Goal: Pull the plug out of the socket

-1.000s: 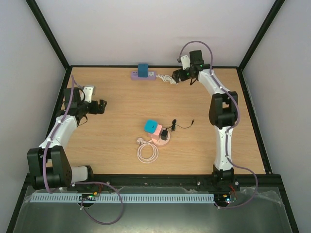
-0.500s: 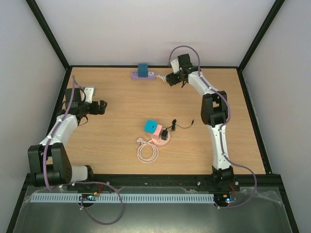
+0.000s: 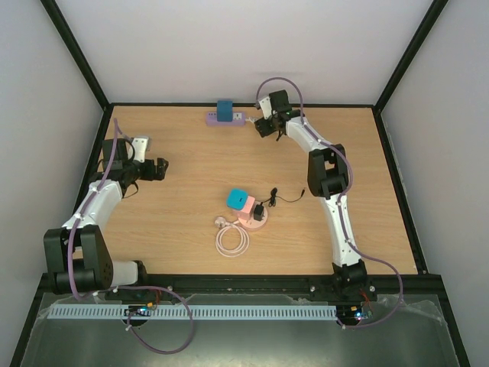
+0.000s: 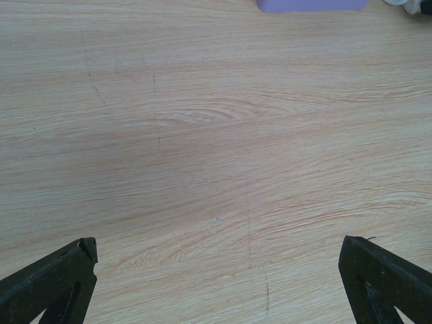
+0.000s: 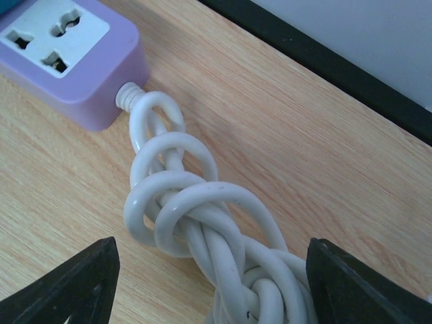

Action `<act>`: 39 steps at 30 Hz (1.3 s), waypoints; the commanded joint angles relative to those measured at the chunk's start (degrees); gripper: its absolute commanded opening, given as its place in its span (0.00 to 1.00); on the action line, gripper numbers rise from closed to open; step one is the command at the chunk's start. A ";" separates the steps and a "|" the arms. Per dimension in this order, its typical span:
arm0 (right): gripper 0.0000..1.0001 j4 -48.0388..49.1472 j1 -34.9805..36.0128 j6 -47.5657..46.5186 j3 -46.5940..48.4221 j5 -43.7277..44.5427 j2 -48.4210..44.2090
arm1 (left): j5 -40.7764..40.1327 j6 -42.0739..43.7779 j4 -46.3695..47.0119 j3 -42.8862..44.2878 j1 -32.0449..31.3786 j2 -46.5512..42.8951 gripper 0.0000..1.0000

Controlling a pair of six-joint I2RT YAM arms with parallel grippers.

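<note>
right tool [image 5: 212, 251]: wide, over coiled white cord [image 5: 192, 212], desk [image 5: 304, 169] back edge close
plug [image 3: 225, 110]: left of right tool, seated in purple socket strip [image 5: 67, 54]
left tool [image 4: 217, 248]: wide, strip well ahead

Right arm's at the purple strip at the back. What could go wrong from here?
1. The open right gripper straddles the knotted white cord, not the teal plug. Closing here would likely grab the cord and drag the purple strip.
2. Nothing holds the strip down: the left gripper is open over bare wood far to the left. Pulling the plug could lift the whole strip.
</note>
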 commanded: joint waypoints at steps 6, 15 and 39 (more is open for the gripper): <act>0.59 -0.39 1.33 -0.96 2.04 1.05 1.45 | 1.10 -0.09 -0.63 -0.08 -0.22 0.20 1.00; 0.53 -2.37 1.81 -2.93 1.73 2.59 2.05 | 1.62 -0.10 -1.03 0.03 -0.19 -0.22 1.00; 0.28 -3.70 1.84 -7.72 -2.66 7.04 0.73 | 3.45 -0.09 -1.95 0.36 -0.19 -0.99 1.00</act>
